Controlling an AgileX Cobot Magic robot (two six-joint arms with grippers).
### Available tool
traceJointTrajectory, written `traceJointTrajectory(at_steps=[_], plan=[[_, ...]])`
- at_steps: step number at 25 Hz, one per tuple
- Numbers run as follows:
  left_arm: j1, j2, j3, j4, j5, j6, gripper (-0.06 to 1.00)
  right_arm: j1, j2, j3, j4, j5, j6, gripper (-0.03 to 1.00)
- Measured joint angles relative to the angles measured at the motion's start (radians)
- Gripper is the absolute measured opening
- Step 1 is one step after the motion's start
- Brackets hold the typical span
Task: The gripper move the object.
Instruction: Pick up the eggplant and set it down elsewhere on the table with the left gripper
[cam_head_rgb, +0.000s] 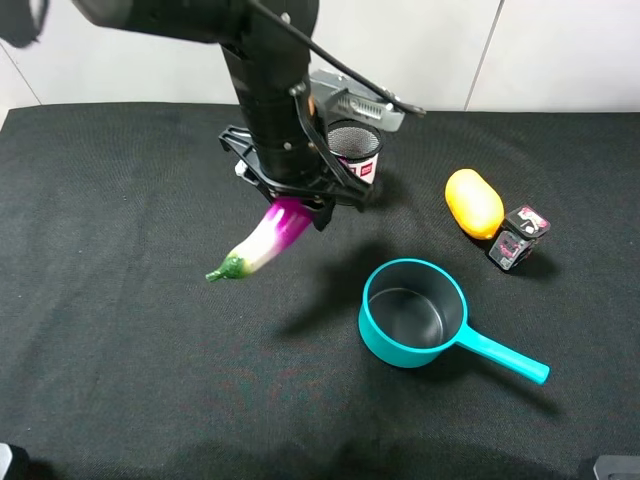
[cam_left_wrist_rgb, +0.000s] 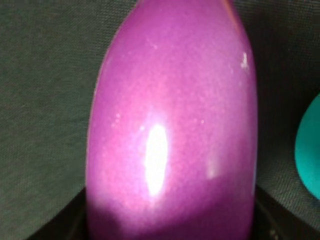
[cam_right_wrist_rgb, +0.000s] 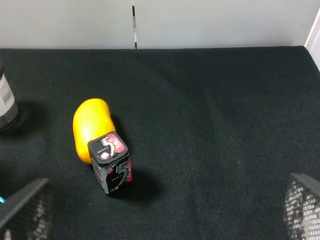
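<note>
The teal pan (cam_head_rgb: 385, 340) sits nearest, empty; just beyond it, to its left, the object (cam_head_rgb: 265, 238) hangs clear above the black table (cam_head_rgb: 120, 380), stem tip down, its thick end clamped in the gripper (cam_head_rgb: 296, 206); the pickup looks done, so 1 step is left, setting it down; farther back stand a mesh cup (cam_head_rgb: 353, 140) and a yellow oval (cam_head_rgb: 473, 202).

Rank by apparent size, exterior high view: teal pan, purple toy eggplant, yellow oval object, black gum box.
Teal pan
Purple toy eggplant and yellow oval object: close; eggplant longer, but lifted nearer camera
Black gum box
</note>
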Motion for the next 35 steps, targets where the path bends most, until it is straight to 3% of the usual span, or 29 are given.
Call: traceJointTrajectory(at_steps=[23,35], plan=[[-0.090,0.141,0.000,-0.023,-0.120,-0.030,0.58,0.000,0.000,0.000,0.002,0.000,0.000,0.69],[-0.093,0.173,0.002,-0.022,-0.130,-0.032,0.58,0.000,0.000,0.000,0.002,0.000,0.000,0.69]])
